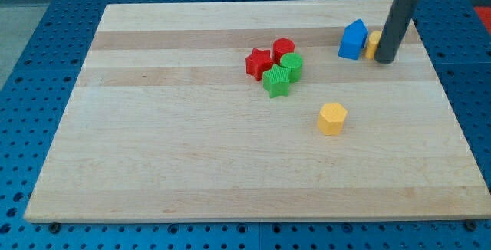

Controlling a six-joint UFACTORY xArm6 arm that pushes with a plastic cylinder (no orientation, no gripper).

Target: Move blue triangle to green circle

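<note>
While my tip [386,60] stands on the tabletop [192,166] near the view's top right, it is just to the right of a small yellow block [373,44], which it partly hides (so I cannot tell the shape). This arm ends in a plain rod – it has no jaws, so nothing is grasped or released. Just left of that yellow block is the blue triangle [353,40], very near it or touching; I cannot tell which. Well apart, toward the view's left of the blue triangle, lies a tight group – the green circle [292,65], a red cylinder [283,49] above it, a red star [258,63] and a green star [276,82]. Below, alone, sits a yellow hexagon [332,118].
</note>
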